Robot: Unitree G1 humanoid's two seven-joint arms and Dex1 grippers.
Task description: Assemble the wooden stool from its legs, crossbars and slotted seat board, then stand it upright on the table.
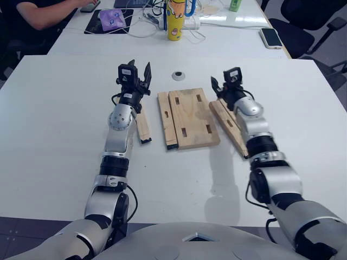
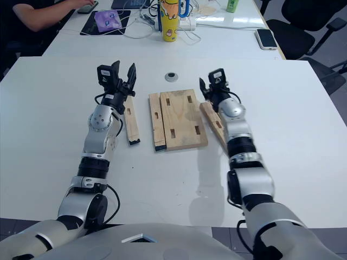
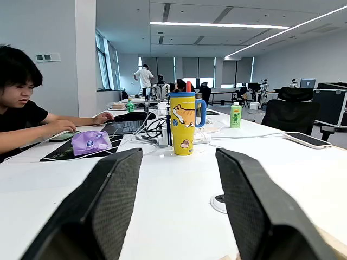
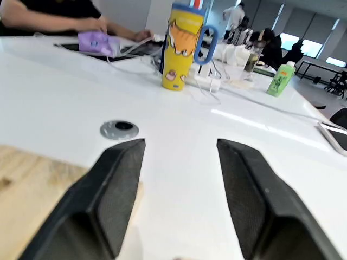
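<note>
The slotted seat board [image 1: 193,117] lies flat in the middle of the white table, with a wooden bar [image 1: 167,119] lying against its left edge. Another wooden piece [image 1: 142,123] lies under my left forearm. A further wooden piece [image 1: 230,127] lies under my right forearm, right of the board. My left gripper [image 1: 137,72] stands open above the far end of the left piece, holding nothing. My right gripper [image 1: 224,81] is open at the far end of the right piece, also holding nothing. Both wrist views look between open fingers [image 3: 103,206] [image 4: 116,179] along the table.
A grey cable grommet [image 1: 178,75] sits in the table just beyond the board. On the far table stand a yellow mug [image 1: 174,20], cables, a phone [image 1: 270,37] and a purple object [image 1: 111,19]. A person sits at the far left. Bare tabletop [image 1: 54,124] spreads either side.
</note>
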